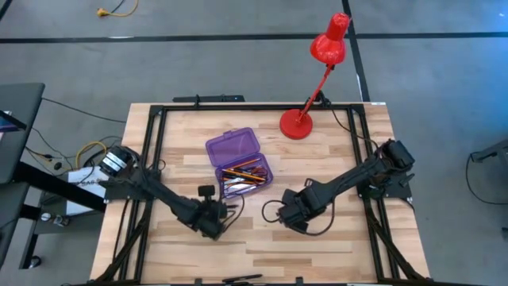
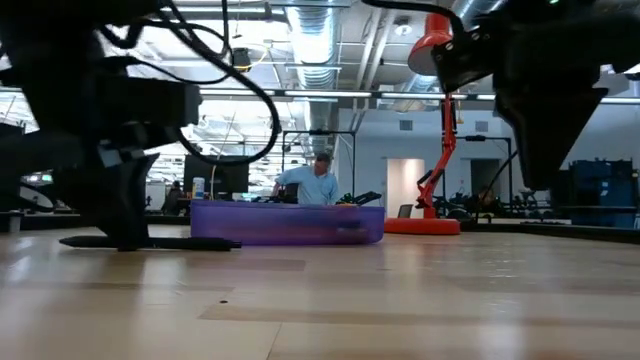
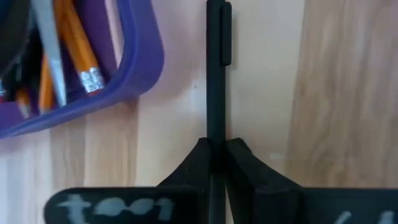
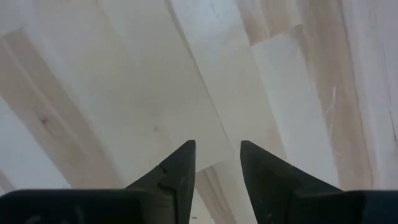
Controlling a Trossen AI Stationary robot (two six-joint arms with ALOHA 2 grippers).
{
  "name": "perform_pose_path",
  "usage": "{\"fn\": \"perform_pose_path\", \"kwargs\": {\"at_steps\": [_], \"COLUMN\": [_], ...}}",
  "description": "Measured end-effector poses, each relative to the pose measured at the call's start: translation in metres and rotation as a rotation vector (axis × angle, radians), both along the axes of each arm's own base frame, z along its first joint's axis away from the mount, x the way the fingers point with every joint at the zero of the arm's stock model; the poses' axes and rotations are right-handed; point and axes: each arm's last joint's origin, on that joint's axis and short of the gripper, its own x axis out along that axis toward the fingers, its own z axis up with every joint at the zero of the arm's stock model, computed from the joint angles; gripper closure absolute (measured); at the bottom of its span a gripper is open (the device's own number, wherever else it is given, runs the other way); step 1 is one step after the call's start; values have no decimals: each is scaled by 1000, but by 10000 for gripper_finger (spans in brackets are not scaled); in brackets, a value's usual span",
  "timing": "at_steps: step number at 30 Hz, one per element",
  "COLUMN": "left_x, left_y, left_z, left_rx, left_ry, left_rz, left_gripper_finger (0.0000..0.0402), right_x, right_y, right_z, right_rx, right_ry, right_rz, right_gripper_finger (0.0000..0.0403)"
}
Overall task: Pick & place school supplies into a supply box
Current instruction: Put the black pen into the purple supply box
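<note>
The supply box (image 1: 238, 163) is purple and translucent. It stands open at mid-table, with orange pencils (image 3: 74, 43) and other school supplies lying in its tray. Just beside its near corner (image 3: 134, 74), my left gripper (image 3: 217, 146) is shut on a slim black pen (image 3: 216, 81). In the low view the pen (image 2: 190, 243) lies level at the table surface, in front of the box (image 2: 290, 222). My right gripper (image 4: 217, 149) hangs open over bare wood to the right of the box (image 1: 290, 216), with nothing between its fingers. My left gripper pinches the black pen's shaft (image 3: 216, 134) between its two fingers, back from the clipped cap end (image 3: 224, 37). The fingers come down steeply from above and lie across the pen. The pen stays level and sticks out on both sides of the fingers (image 2: 125, 215). Whether it is clear of the wood I cannot tell.
A red desk lamp (image 1: 305, 111) stands at the far right of the table, its head (image 1: 329, 44) reaching past the far edge. A black frame (image 1: 151, 151) runs along the table's sides. A slim dark item lies near the front edge (image 1: 254, 254). A person (image 2: 315, 180) shows in the room behind.
</note>
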Motion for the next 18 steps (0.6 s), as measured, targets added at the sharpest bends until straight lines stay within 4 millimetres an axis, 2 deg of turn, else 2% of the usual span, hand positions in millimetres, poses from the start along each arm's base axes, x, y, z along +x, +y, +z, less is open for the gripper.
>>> {"fn": "perform_pose_path", "kwargs": {"at_steps": [6, 13, 18], "left_x": [9, 20, 25], "left_y": [14, 26, 44], "left_z": [18, 48, 71], "left_rx": [-175, -412, -585], "left_ry": [4, -98, -166], "left_rz": [-43, -152, -240], "left_gripper_finger": [394, 394, 394], "right_x": [-1, -1, -2], "right_y": [2, 4, 8], "right_z": [0, 0, 0], "right_rx": [-3, -6, -9], "right_ry": [-1, -5, -18], "right_rz": [8, 13, 23], "right_gripper_finger": [281, 281, 281]}}
